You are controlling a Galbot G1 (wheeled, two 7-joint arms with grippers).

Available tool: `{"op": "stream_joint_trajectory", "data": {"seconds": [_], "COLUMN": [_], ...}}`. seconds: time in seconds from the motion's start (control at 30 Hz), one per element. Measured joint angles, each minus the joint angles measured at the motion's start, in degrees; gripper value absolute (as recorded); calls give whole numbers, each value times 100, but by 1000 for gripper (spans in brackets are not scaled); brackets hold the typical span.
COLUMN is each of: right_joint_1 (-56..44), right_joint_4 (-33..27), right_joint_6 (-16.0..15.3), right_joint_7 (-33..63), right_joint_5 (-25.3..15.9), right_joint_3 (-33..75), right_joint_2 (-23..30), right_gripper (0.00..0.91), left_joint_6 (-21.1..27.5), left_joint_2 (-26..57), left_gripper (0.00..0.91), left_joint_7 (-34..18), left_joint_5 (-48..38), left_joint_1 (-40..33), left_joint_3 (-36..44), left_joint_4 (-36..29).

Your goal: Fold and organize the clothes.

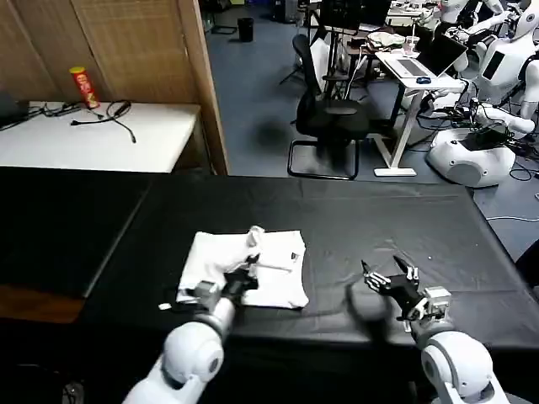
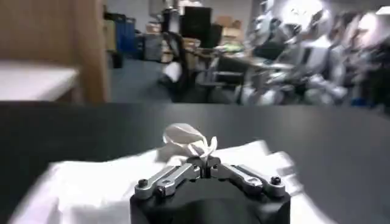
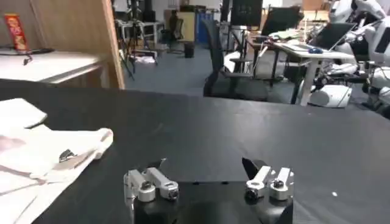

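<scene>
A white short-sleeved cotton T-shirt [image 1: 253,269], folded into a rough, soft-edged rectangle with rumpled layers, lay on the matte black cloth-covered table [image 1: 354,219], left of the table's middle and toward its near edge. A small dark mark showed on the upper right part of the folded cloth in the head view.

The left gripper [image 1: 246,278], metal-linked with black fingers on a rounded grey-white arm, sat over the near middle of the T-shirt. In the left wrist view its fingers were pinched together on a raised, twisted tuft of the T-shirt [image 2: 189,139], which stood up above the flatter white fabric around the left gripper [image 2: 204,167].

The right gripper [image 1: 387,276] hovered low over the bare black surface to the right of the T-shirt, well apart from it. Its two dark pointed fingers were spread wide with nothing between them; the right wrist view showed the right gripper [image 3: 204,165] over smooth black tabletop, with the creased white edge of the T-shirt [image 3: 55,152] off to one side.

Beyond the black table stood a white tabletop [image 1: 93,135] bearing black cables [image 1: 105,116] and a red cylindrical can [image 1: 84,87], beside a woven tan partition [image 1: 126,46]. A black office chair [image 1: 324,114] stood on the blue-grey floor.
</scene>
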Motion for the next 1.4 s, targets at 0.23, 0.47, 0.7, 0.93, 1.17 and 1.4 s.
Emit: {"op": "stream_joint_trajectory", "data": {"seconds": [0.23, 0.47, 0.7, 0.93, 1.17, 1.4], "right_joint_1": [12, 35, 171, 617, 1407, 1555], "right_joint_4": [6, 22, 125, -38, -630, -983], "right_joint_6": [-2, 4, -28, -77, -82, -381], "right_joint_7": [-5, -51, -92, -120, -119, 142], "right_joint_5": [-10, -10, 242, 234, -461, -1589], "right_joint_3": [-39, -146, -438, -1174, -2200, -2334], "right_joint_2": [7, -36, -133, -79, 177, 468], "right_gripper": [878, 878, 878, 878, 878, 878], "left_joint_6": [-29, -285, -424, -502, -741, -870], "left_joint_2": [-513, -905, -1103, -781, -167, -11], "left_gripper": [0, 878, 878, 878, 878, 878], "left_joint_7": [24, 57, 208, 266, 329, 534], "left_joint_5": [106, 199, 440, 98, 96, 14], "left_joint_1": [-55, -118, 27, 428, 900, 1037], "left_joint_3": [261, 222, 38, -353, -1252, -1944], "left_joint_4": [249, 569, 761, -15, -345, -165]}}
